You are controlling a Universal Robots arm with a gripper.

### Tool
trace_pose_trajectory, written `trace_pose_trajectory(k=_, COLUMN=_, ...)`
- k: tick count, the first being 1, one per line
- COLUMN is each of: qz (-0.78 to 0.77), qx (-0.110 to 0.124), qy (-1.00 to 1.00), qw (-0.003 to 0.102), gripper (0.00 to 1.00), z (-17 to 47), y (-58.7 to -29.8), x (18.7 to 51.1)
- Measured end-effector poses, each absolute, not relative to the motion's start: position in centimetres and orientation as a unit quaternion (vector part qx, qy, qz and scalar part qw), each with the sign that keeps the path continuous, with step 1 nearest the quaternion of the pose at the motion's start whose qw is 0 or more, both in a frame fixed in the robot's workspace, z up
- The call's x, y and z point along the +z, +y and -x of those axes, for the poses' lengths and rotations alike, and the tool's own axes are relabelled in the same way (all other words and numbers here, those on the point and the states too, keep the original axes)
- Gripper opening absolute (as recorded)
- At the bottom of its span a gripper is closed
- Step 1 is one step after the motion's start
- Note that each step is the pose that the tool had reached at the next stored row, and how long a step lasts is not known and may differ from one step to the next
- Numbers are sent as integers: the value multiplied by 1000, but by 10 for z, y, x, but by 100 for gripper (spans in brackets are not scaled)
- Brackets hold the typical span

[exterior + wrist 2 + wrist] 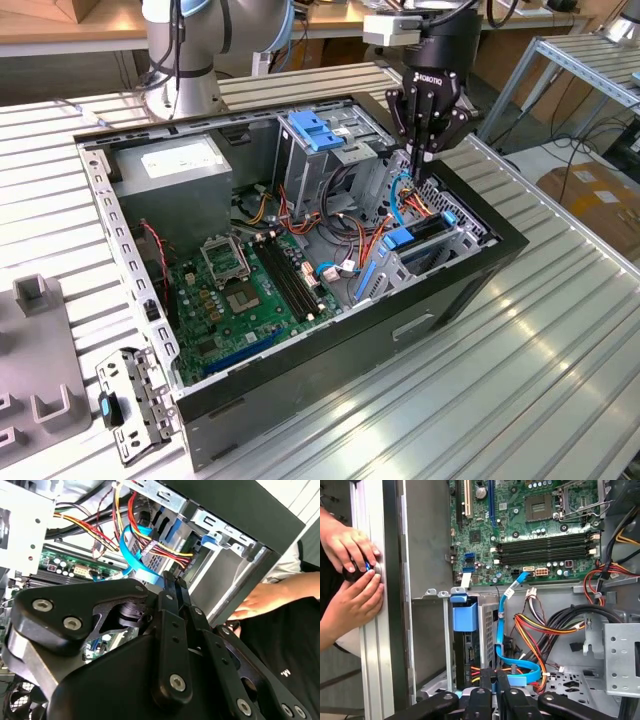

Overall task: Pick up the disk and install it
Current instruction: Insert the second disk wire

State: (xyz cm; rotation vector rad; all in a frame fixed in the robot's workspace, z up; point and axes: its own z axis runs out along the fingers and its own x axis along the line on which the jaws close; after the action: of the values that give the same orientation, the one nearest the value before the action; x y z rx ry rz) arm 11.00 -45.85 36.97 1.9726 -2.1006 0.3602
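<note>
The black pincer (428, 160) hangs low over the drive bay at the corner of the open computer case (470, 285). Its two fingers (493, 680) are pressed together with nothing between them. The disk (415, 238), in its blue carrier, sits just below the pincer, standing on edge in the bay, so it looks nearly in place. A person's hands (350, 580) press on the table rail outside the case.

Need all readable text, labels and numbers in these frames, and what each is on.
No text can be quoted here.
gripper: white maker's mark on its body, not quoted.
white sticker on the grey box: print too small to read.
motherboard: white markings, too small to read.
</note>
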Motion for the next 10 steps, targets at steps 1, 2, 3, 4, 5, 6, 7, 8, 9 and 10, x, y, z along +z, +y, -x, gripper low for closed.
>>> trace_pose_trajectory(k=1, qz=-675, qx=120, qy=-719, qw=116, gripper=16, z=-110, y=-460, x=369)
trace_pose_trajectory(k=2, qz=-676, qx=117, qy=-719, qw=112, gripper=16, z=-110, y=-463, x=369)
trace_pose_trajectory(k=3, qz=-676, qx=114, qy=-720, qw=110, gripper=16, z=-110, y=-465, x=369)
trace_pose_trajectory(k=4, qz=-677, qx=110, qy=-720, qw=106, gripper=16, z=-110, y=-468, x=368)
trace_pose_trajectory(k=5, qz=-677, qx=106, qy=-721, qw=102, gripper=16, z=-110, y=-471, x=367)
trace_pose_trajectory(k=6, qz=-678, qx=102, qy=-721, qw=99, gripper=16, z=-110, y=-474, x=367)
trace_pose_trajectory(k=7, qz=-678, qx=100, qy=-722, qw=97, gripper=16, z=-110, y=-476, x=367)
trace_pose_trajectory(k=8, qz=-678, qx=99, qy=-722, qw=95, gripper=16, z=-110, y=-478, x=367)
trace_pose_trajectory(k=9, qz=-678, qx=98, qy=-722, qw=95, gripper=16, z=-110, y=-478, x=367)
trace_pose_trajectory(k=10, qz=-678, qx=98, qy=-722, qw=95, gripper=16, z=-110, y=-478, x=367)
